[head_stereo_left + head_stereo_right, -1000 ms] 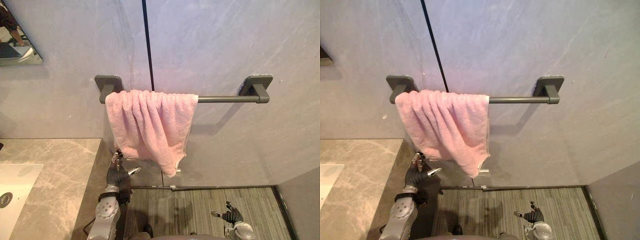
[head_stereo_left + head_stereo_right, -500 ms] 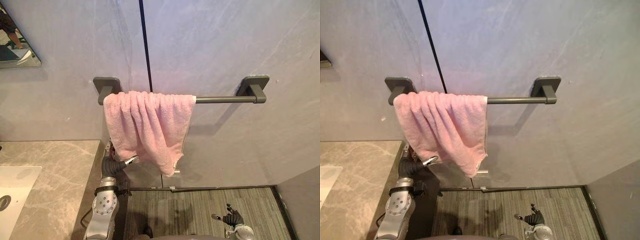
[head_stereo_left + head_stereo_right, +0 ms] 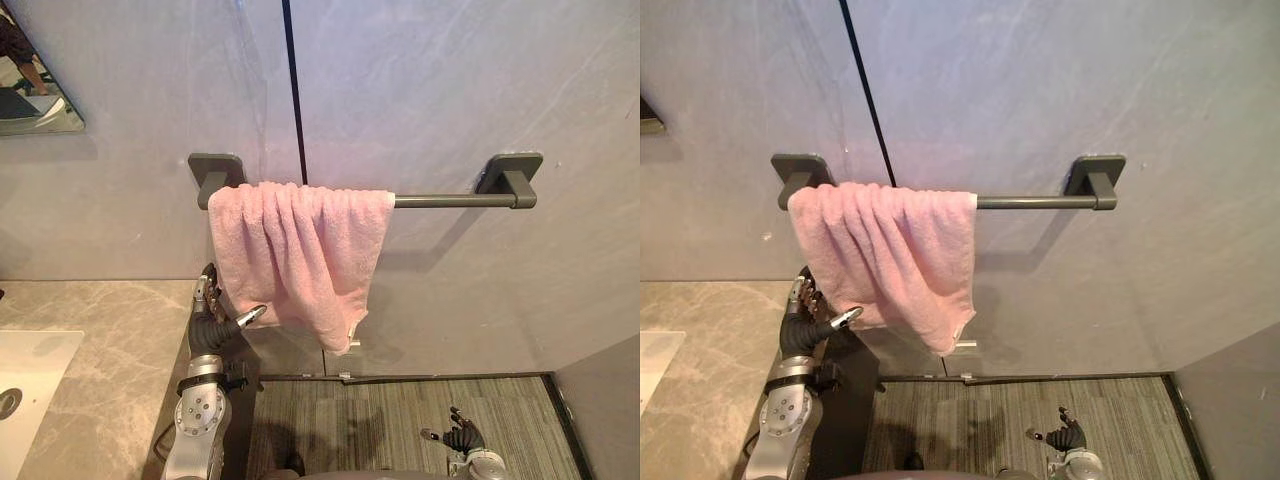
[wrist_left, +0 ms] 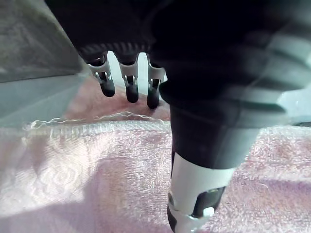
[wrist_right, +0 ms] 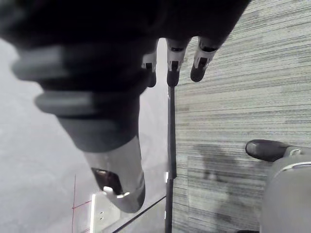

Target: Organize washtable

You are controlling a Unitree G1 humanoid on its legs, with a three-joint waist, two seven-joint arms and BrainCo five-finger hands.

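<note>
In the left eye view I count 1 pink towel (image 3: 300, 250), 1 dark bar (image 3: 440, 200) on 2 wall brackets (image 3: 513, 168), 1 marble counter (image 3: 110, 340) with 1 white sink (image 3: 30, 375), and 1 mirror (image 3: 35, 90). The towel hangs over the left part of the bar, bunched in soft vertical folds. Its lower edge slants down to 1 corner at the right. My left hand (image 3: 207, 330) is raised beside the counter end, just under the towel's lower left edge, with fingers straight and thumb held apart. My right hand (image 3: 462, 437) hangs low over the striped floor (image 3: 380, 420), well apart from the towel.

In the left wrist view the fingers (image 4: 131, 90) reach straight toward the towel's hemmed edge and hold nothing; I cannot tell if they touch it.

In the right wrist view the fingers (image 5: 171, 68) are straight and loose, with nothing held.
</note>
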